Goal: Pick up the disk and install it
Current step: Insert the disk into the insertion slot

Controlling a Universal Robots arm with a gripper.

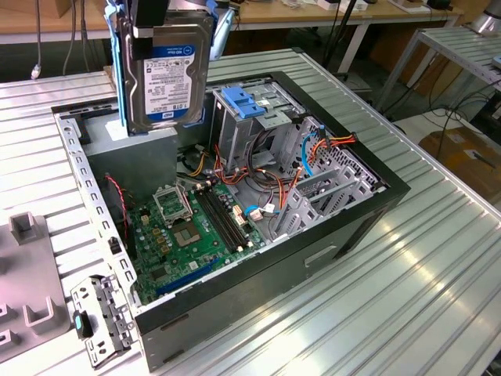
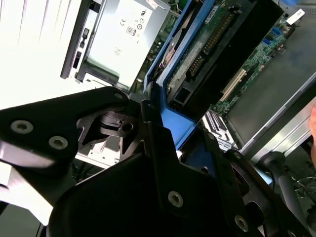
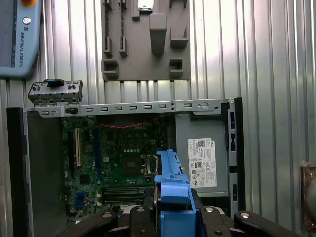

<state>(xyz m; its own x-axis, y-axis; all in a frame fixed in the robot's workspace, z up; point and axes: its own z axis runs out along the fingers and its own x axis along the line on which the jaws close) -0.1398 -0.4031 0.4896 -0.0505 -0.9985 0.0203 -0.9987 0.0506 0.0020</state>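
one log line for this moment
hand: shut on disk | disk: upright, over open computer case | install: not yet done

Open black tower computer case lying on side on ribbed silver metal table. Green motherboard flat on case floor. Beside it, tall silver metal drive cage, topped by blue plastic clip. Red, orange and yellow wire bundle over cage's far side. Grey power supply box with white label in case corner. Outside case, on table: grey moulded fixture plate, small perforated metal bracket just beside case wall, grey-blue teach pendant. Brown cardboard box on floor, exterior view's right.
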